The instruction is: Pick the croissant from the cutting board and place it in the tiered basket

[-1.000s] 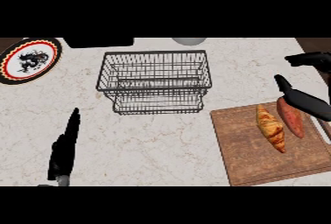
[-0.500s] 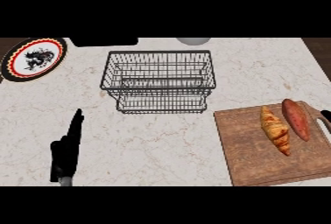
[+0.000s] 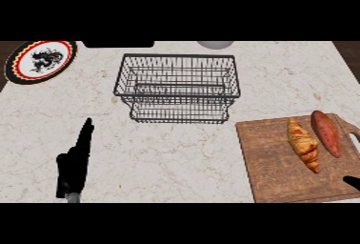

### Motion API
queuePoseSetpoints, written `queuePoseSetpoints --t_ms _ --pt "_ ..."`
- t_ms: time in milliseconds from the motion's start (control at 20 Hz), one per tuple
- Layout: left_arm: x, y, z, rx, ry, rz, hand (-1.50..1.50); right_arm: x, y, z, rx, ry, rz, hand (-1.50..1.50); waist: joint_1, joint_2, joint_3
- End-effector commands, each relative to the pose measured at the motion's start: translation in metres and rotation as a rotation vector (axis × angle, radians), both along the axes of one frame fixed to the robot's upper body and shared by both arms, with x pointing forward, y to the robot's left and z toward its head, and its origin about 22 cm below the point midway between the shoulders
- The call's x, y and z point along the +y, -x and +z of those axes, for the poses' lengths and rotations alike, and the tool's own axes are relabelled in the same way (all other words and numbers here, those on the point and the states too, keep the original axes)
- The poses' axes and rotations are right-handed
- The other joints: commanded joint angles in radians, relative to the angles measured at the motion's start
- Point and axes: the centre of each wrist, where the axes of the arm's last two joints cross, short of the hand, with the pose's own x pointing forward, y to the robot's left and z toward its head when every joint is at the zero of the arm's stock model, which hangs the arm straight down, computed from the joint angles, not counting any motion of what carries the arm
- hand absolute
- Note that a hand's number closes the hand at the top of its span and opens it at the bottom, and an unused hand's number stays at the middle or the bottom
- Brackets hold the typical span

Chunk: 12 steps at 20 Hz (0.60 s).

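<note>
Left hand [image 3: 74, 164] is held edge-on above the table [image 3: 175, 157], fingers straight and holding nothing; of the right hand [image 3: 351, 181] only a dark tip shows at the board's [image 3: 274, 171] lower right corner, so its state cannot be told. On the board, the croissant [image 3: 303, 144] lies just beside a sweet potato [image 3: 327, 133]. Nothing sits in the wire basket [image 3: 177, 88].

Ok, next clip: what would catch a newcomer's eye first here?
The black wire tiered basket at centre, standing empty. At right, a wooden cutting board carries the golden croissant beside a reddish sweet potato. The left hand is held open at lower left.
</note>
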Motion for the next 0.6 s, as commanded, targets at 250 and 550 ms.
queuePoseSetpoints --t_ms 250,550 --pt "-0.007 0.015 -0.014 0.075 0.003 -0.028 0.0 0.05 0.015 0.018 0.237 0.34 -0.228 -1.5 0.033 0.008 -0.002" --pt "-0.012 0.007 -0.02 0.067 0.023 -0.033 0.0 0.109 -0.011 -0.001 0.259 0.372 -0.286 -1.5 0.047 0.011 0.0"
